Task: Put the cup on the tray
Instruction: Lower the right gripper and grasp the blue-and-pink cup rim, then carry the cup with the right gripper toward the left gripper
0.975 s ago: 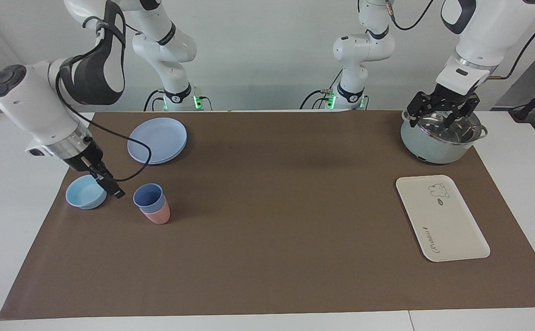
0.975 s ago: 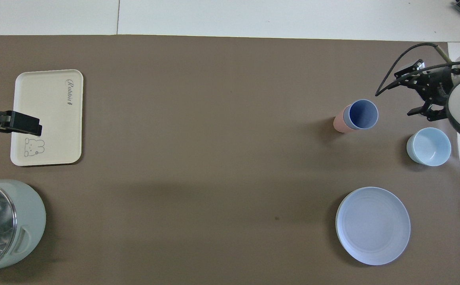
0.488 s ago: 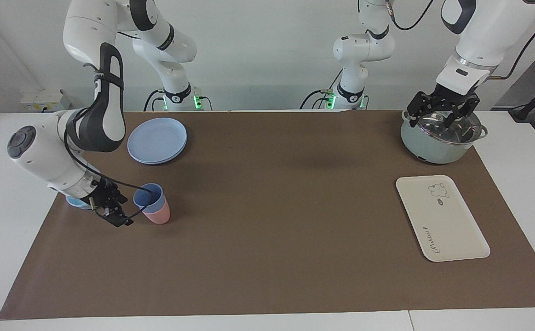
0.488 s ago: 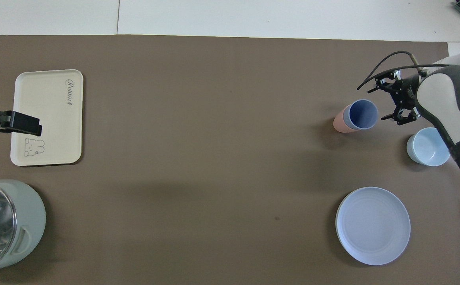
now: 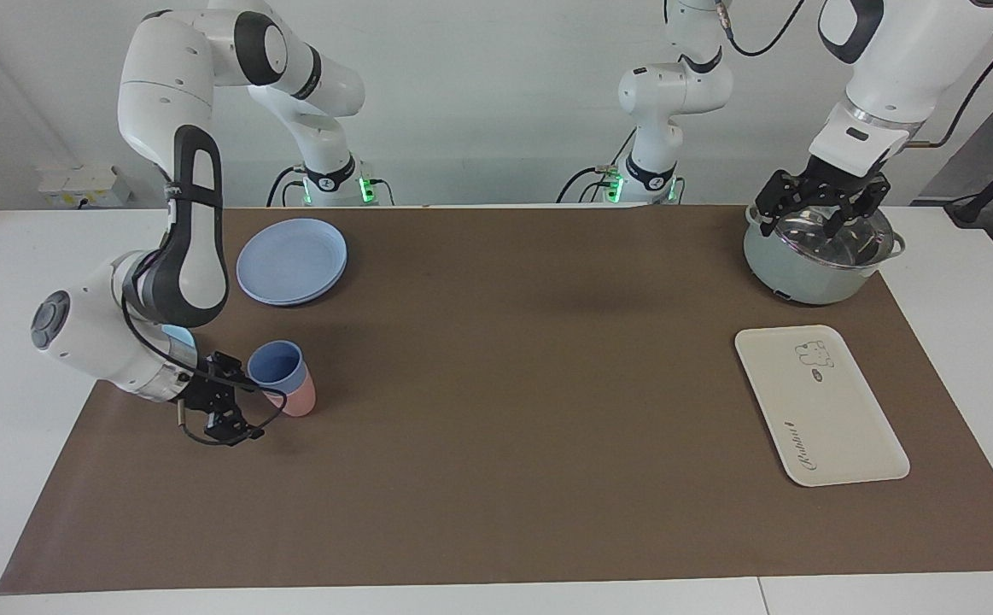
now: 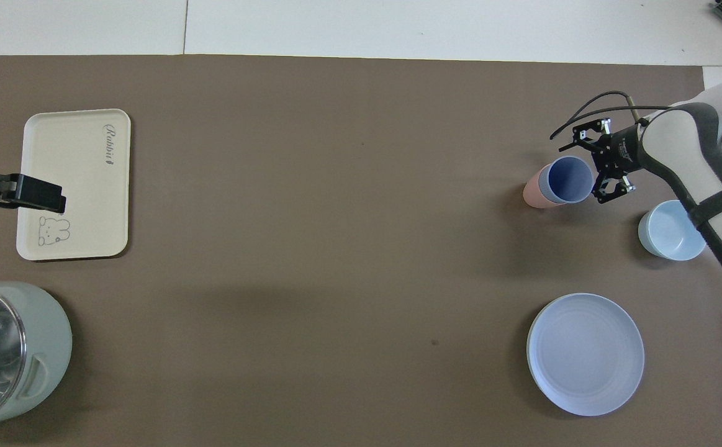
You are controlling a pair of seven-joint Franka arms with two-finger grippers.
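Note:
The periwinkle-blue cup [image 5: 275, 366] stands nested in a pink cup [image 5: 298, 401] near the right arm's end of the table; it also shows in the overhead view [image 6: 565, 179]. My right gripper [image 5: 238, 398] is open and low beside the stacked cups, on the side toward the right arm's end; it shows in the overhead view too [image 6: 595, 166]. It holds nothing. The cream-white tray [image 5: 819, 404] with a bear drawing lies bare near the left arm's end, also in the overhead view [image 6: 75, 183]. My left gripper [image 5: 820, 209] waits open over the tray.
A light-blue bowl [image 6: 672, 230] sits beside the cups, partly under the right arm. A round blue plate [image 5: 292, 260] lies nearer to the robots than the cups. A pale green pot with a glass lid [image 5: 816, 256] stands nearer to the robots than the tray.
My right gripper has come down from over the bowl and moved in close beside the stacked cups. The cups, the tray and the left arm have not moved.

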